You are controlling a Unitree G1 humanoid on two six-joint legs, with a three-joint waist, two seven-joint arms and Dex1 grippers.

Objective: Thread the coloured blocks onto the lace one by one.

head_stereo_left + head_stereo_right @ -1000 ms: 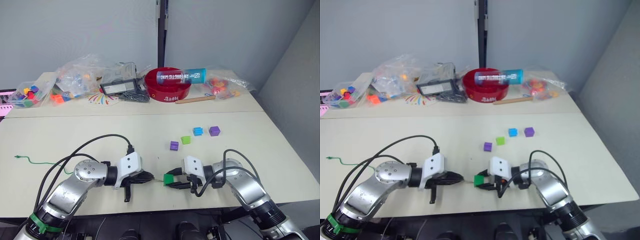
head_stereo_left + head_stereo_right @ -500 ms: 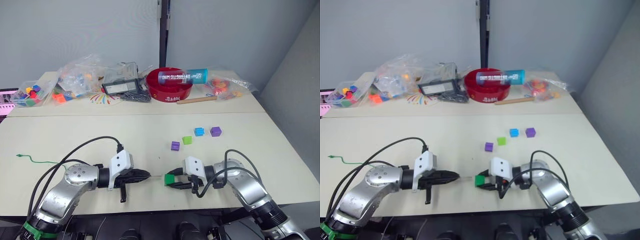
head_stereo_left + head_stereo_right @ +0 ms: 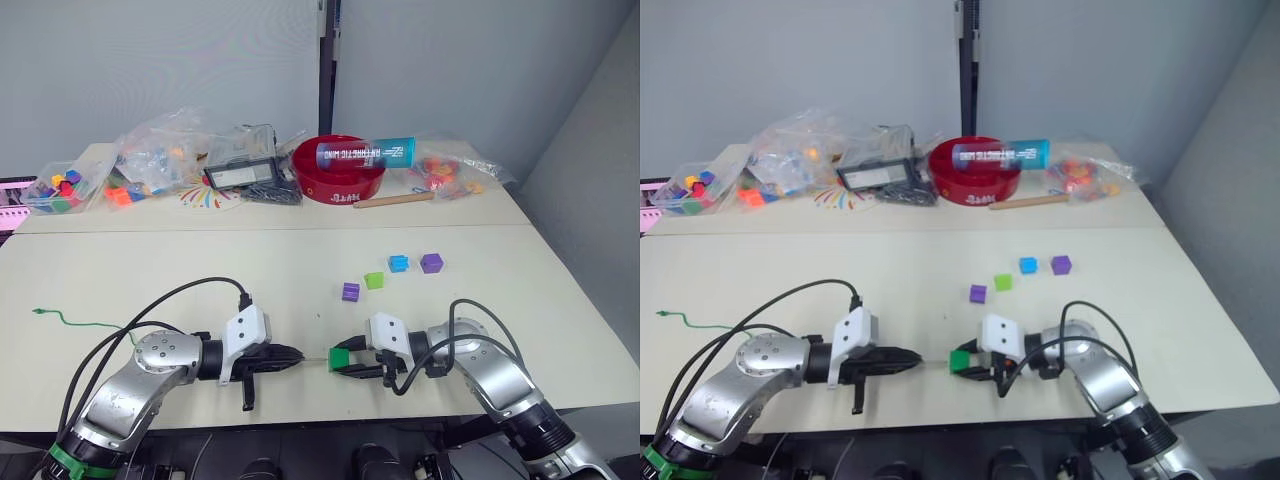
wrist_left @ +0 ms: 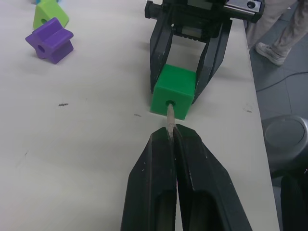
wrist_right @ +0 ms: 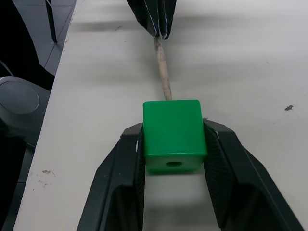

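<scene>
My right gripper (image 3: 340,360) is shut on a dark green block (image 5: 172,132), holding it just above the table near the front edge. My left gripper (image 3: 298,355) is shut on the pale stiff tip (image 5: 162,72) of the lace. In the left wrist view the tip's point sits at the mouth of the hole (image 4: 169,103) in the block's near face. The green lace (image 3: 62,320) trails off to the far left of the table. A purple block (image 3: 350,291), a lime green block (image 3: 373,280), a light blue block (image 3: 397,263) and a second purple block (image 3: 430,263) lie further back.
Along the table's back edge sit a red bowl (image 3: 340,185) with a blue tube across it, a wooden stick (image 3: 390,200), a black-framed box (image 3: 240,172) and clear bags of toy pieces (image 3: 150,160). Black cables (image 3: 200,290) arch over my left arm.
My left gripper drew back to the left with the lace tip, then edged right again toward the block. The right gripper has held the dark green block still.
</scene>
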